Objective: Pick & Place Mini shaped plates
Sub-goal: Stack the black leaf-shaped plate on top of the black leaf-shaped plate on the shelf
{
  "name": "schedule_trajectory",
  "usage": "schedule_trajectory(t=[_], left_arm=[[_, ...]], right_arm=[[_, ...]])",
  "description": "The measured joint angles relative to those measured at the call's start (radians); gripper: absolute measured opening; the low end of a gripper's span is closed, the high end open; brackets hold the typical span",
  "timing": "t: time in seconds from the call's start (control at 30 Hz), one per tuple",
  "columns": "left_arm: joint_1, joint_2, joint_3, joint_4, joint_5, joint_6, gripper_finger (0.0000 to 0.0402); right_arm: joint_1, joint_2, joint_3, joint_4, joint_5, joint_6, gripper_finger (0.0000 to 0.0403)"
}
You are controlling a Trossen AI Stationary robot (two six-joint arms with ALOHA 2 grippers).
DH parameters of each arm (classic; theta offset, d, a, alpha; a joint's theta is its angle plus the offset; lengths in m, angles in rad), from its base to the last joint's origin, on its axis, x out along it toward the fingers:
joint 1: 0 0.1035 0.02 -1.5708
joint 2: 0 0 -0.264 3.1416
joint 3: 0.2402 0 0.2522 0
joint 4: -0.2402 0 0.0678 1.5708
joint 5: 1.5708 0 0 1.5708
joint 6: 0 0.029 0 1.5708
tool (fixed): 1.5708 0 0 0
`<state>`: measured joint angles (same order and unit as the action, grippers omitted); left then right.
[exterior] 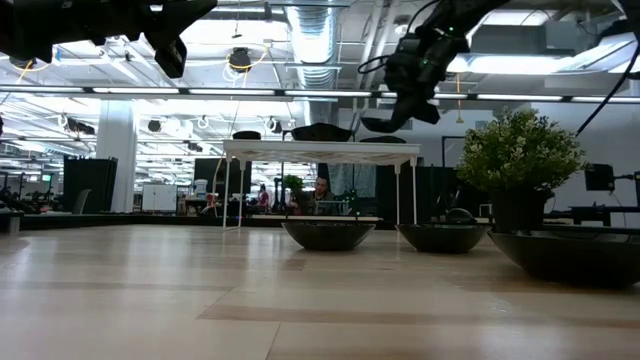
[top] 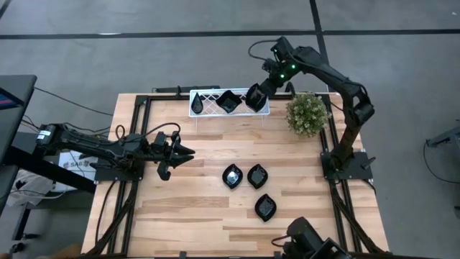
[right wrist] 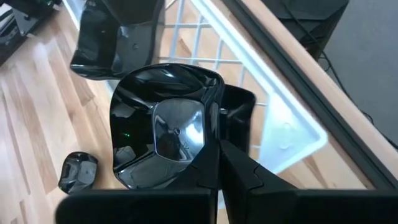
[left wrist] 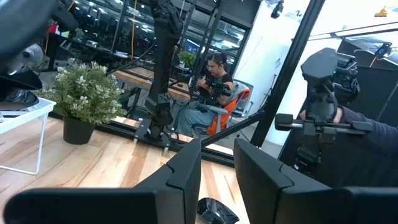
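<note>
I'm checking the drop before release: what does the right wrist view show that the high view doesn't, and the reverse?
Only the right wrist view: the right gripper pinching the rim of a square plate, over the rack's edge.
Only the high view: the left gripper idle at table left, three plates on the wood, the plant, a teardrop plate on the rack.
Both: rack, held plate, and a second square plate on the rack.

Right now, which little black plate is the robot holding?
The square wavy-edged plate pinched by the right tool above the white rack's right end. The others lie untouched: three on the rack, three on the table.
</note>
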<state>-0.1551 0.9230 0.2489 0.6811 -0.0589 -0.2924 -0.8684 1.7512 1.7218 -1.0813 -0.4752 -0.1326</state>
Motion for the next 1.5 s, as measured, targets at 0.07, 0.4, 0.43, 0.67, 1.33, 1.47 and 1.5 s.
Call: schedule_trajectory(t=[0.07, 0.4, 0.43, 0.67, 1.33, 1.47, 1.5], left_arm=[[0.0, 0.0, 0.0, 0.0, 0.0, 0.0, 0.0097], [0.0, 0.0, 0.0, 0.0, 0.0, 0.0, 0.0097], [0.0, 0.0, 0.0, 0.0, 0.0, 0.0, 0.0097], [0.0, 0.0, 0.0, 0.0, 0.0, 0.0, 0.0097], [0.0, 0.0, 0.0, 0.0, 0.0, 0.0, 0.0097], [0.0, 0.0, 0.0, 0.0, 0.0, 0.0, 0.0097], [0.0, 0.0, 0.0, 0.0, 0.0, 0.0, 0.0097]], right_arm=[[0.011, 0.0, 0.0, 0.0, 0.001, 0.0, 0.0], [0.037, 0.0, 0.0, -0.035, 0.036, 0.03, 0.0], [0.037, 0.0, 0.0, -0.038, 0.036, 0.034, 0.0], [0.037, 0.003, 0.0, -0.039, 0.04, 0.044, 0.0], [0.063, 0.004, 0.0, -0.03, 0.084, 0.046, 0.001], [0.063, 0.004, 0.0, -0.026, 0.084, 0.046, 0.003], [0.063, 0.004, 0.0, -0.021, 0.084, 0.046, 0.0035]])
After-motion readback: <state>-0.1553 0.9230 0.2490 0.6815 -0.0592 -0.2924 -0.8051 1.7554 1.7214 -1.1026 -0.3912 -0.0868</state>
